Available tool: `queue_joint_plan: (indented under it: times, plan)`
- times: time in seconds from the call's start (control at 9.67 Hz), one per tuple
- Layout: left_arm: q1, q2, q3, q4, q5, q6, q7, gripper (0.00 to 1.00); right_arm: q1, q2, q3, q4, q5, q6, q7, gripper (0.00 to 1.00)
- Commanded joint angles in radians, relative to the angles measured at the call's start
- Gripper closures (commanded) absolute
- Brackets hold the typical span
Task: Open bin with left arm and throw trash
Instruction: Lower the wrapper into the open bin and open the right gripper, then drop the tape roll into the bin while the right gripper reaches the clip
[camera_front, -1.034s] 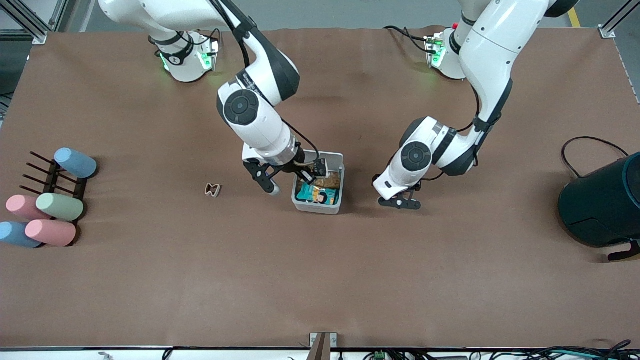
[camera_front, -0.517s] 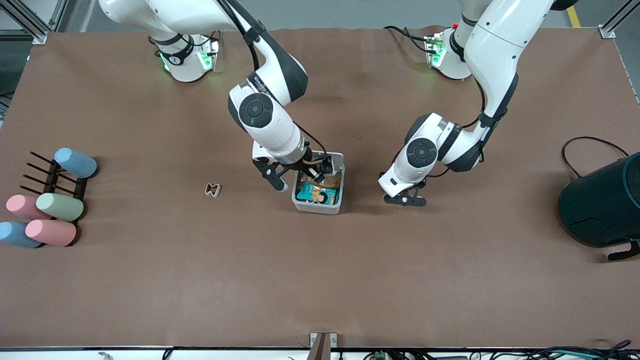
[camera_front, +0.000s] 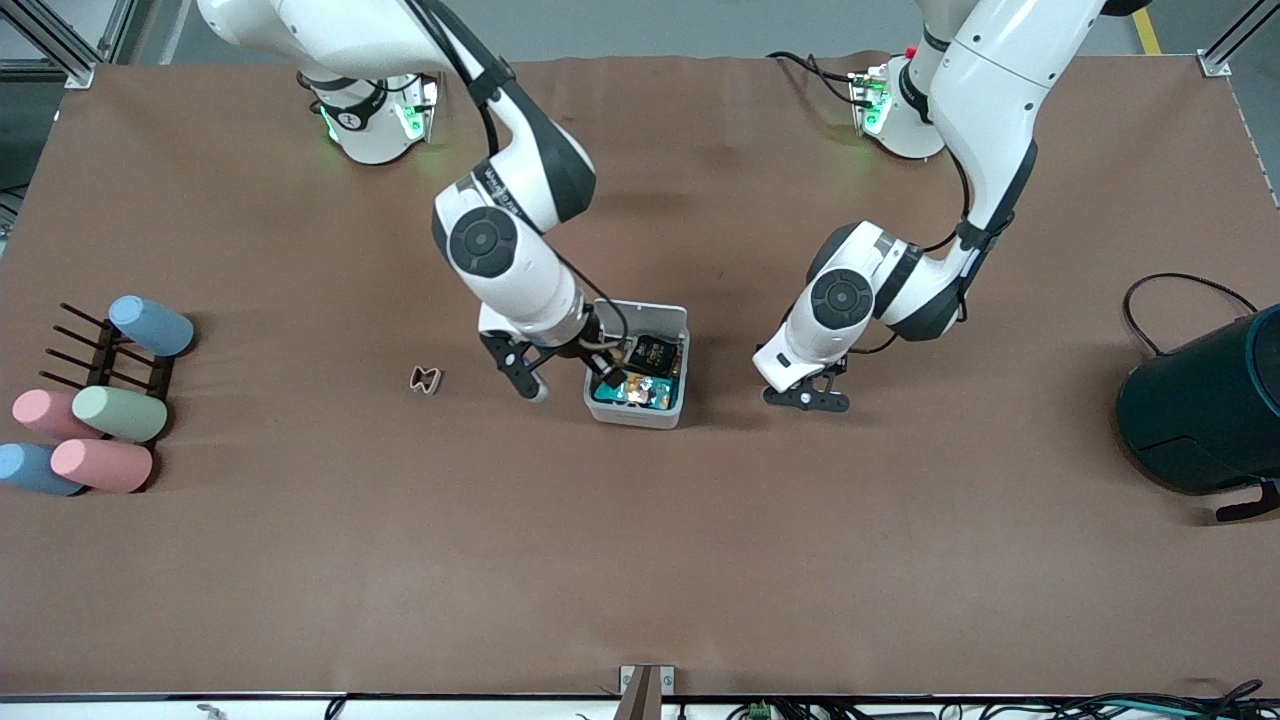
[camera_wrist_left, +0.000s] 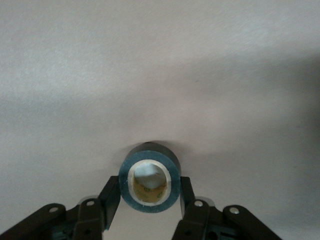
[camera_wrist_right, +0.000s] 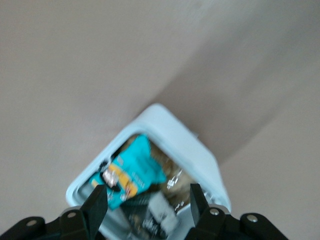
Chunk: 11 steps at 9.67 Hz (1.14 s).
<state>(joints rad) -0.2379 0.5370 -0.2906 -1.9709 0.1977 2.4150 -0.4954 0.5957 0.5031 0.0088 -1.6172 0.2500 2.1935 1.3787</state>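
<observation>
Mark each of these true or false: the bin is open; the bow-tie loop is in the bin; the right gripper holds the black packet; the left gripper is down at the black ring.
1. The bin is open. True: its contents show from above.
2. The bow-tie loop is in the bin. False: it lies on the table beside the bin, toward the right arm's end.
3. The right gripper holds the black packet. False: the gripper is open and empty over the bin's edge, and the packet lies inside the bin.
4. The left gripper is down at the black ring. True: the ring sits on the table right at the gripper.
</observation>
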Motion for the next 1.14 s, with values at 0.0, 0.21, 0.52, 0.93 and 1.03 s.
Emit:
queue_joint_plan:
  times: [0.0, 0.21, 0.52, 0.93, 1.03]
  plan:
    - [0.008, -0.047, -0.036, 0.061, 0.000, -0.016, -0.017, 0.96, -0.121, -0.038, 0.008, -0.021, -0.009, -0.192, -0.184, 0.25]
    - [0.000, -0.042, -0.079, 0.203, -0.007, -0.072, -0.029, 0.97, -0.227, -0.072, 0.010, -0.122, -0.136, -0.219, -0.522, 0.19]
    - [-0.023, 0.015, -0.168, 0.349, -0.125, -0.065, -0.109, 0.97, -0.286, -0.167, 0.008, -0.429, -0.207, 0.050, -0.771, 0.15]
    - [-0.133, 0.098, -0.188, 0.405, -0.170, 0.080, -0.259, 0.87, -0.324, -0.190, 0.008, -0.604, -0.213, 0.293, -0.958, 0.10]
    - [-0.126, 0.104, -0.188, 0.403, -0.167, 0.084, -0.253, 0.51, -0.329, -0.184, 0.008, -0.605, -0.213, 0.301, -0.972, 0.07]
